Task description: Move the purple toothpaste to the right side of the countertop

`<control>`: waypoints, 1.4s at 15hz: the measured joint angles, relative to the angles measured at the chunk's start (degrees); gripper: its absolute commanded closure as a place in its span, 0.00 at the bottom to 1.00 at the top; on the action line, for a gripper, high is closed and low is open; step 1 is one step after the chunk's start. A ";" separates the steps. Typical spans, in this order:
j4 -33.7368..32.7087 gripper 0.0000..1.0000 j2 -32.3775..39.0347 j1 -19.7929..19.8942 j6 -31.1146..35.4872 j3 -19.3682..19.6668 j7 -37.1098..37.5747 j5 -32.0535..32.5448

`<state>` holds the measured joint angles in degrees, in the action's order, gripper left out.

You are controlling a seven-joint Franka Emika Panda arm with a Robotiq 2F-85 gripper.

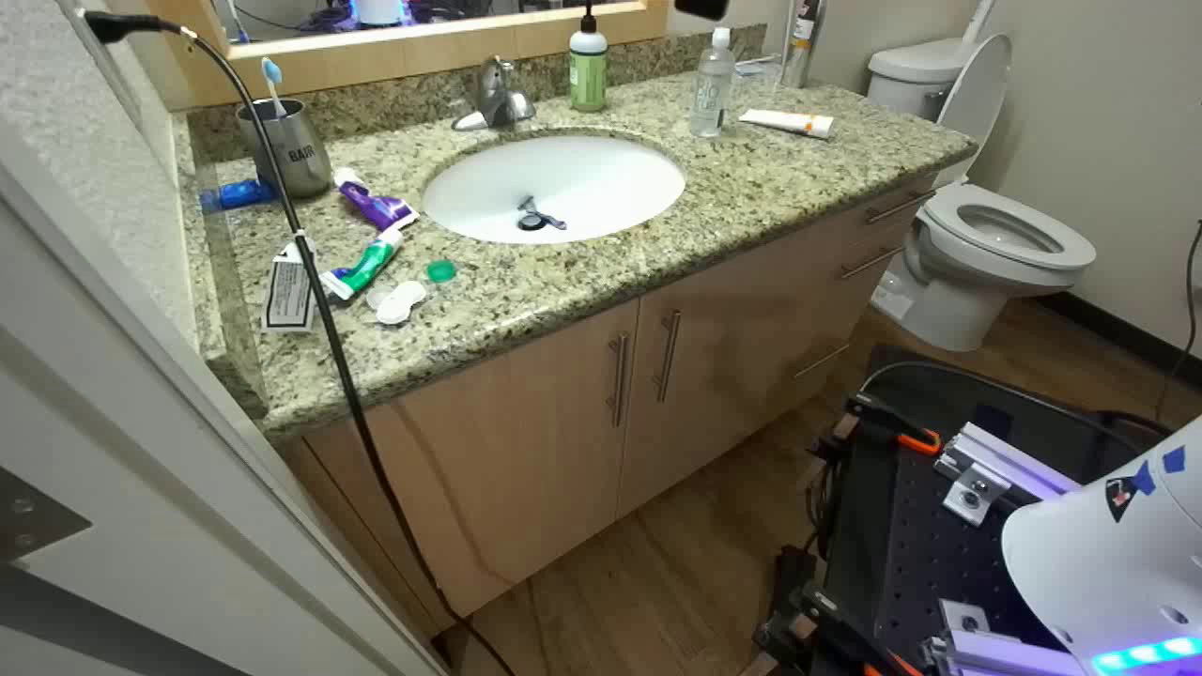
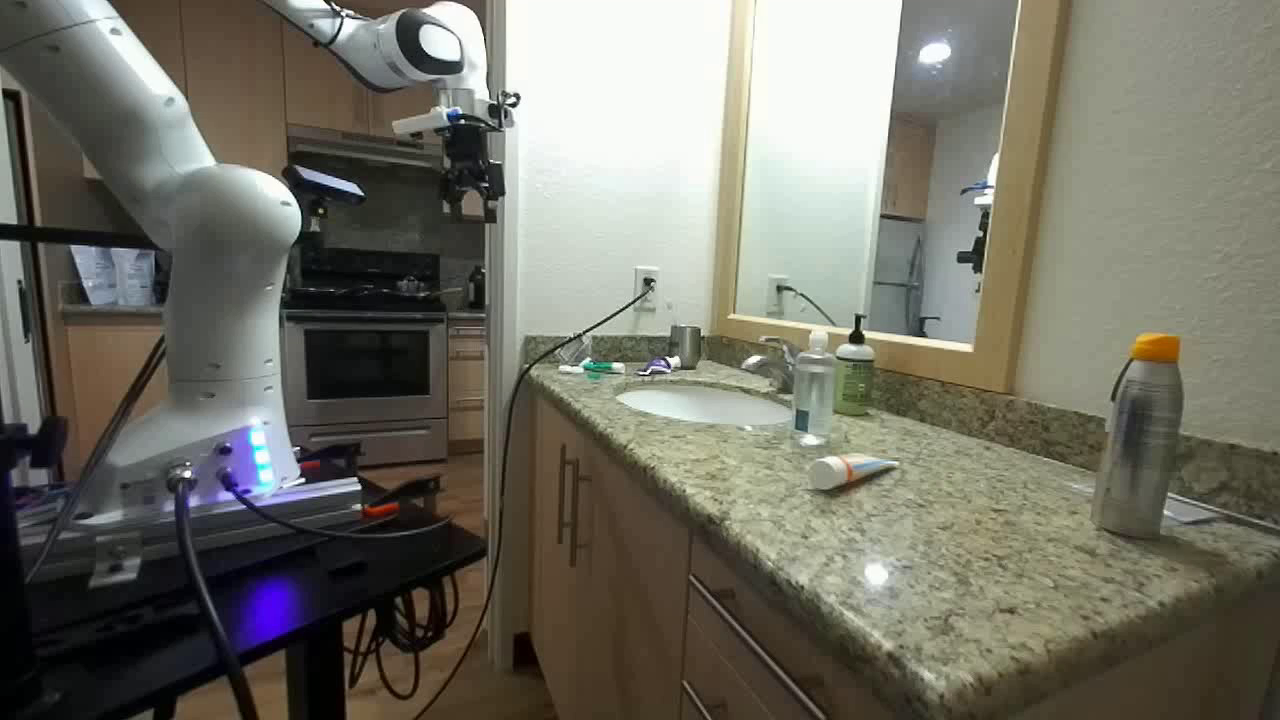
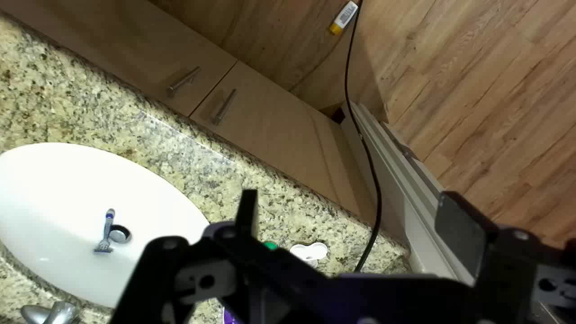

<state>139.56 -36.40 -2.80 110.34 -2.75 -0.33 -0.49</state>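
Toothpaste, the purple one, lies on the countertop between cup and sink, just beside a green tube. The gripper hangs high, jaws wide apart; best centre overhead, then pinch crosswise without nudging the green tube.

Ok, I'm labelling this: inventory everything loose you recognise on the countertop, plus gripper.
purple toothpaste: 1, purple, beside sink
green tube: 1, green, near lid
blue tube: 1, blue, by cup
cup: 1, grey, back corner
toothbrush: 1, blue, in cup
flat tube: 1, white, near case
case: 1, white, near lid
lid: 1, green, near sink
bottles: 2, green, clear, near sink
capped tube: 1, white, near bottles
canister: 1, silver, beyond bottles
gripper: 1, black, midair, open
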 measured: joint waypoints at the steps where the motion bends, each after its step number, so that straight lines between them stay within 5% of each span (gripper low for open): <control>1: 0.00 0.00 0.00 0.00 0.00 0.00 0.00 0.00; 6: -0.70 0.00 0.77 1.77 3.60 1.65 3.90 -0.03; 15: -16.49 0.00 10.44 14.25 5.60 19.07 3.70 -1.26; 19: -16.21 0.00 10.38 14.21 5.62 17.70 3.95 -1.20; 21: -16.00 0.00 11.33 14.25 7.18 16.21 10.09 -1.33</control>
<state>123.56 -25.07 11.46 117.52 13.46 9.76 -1.82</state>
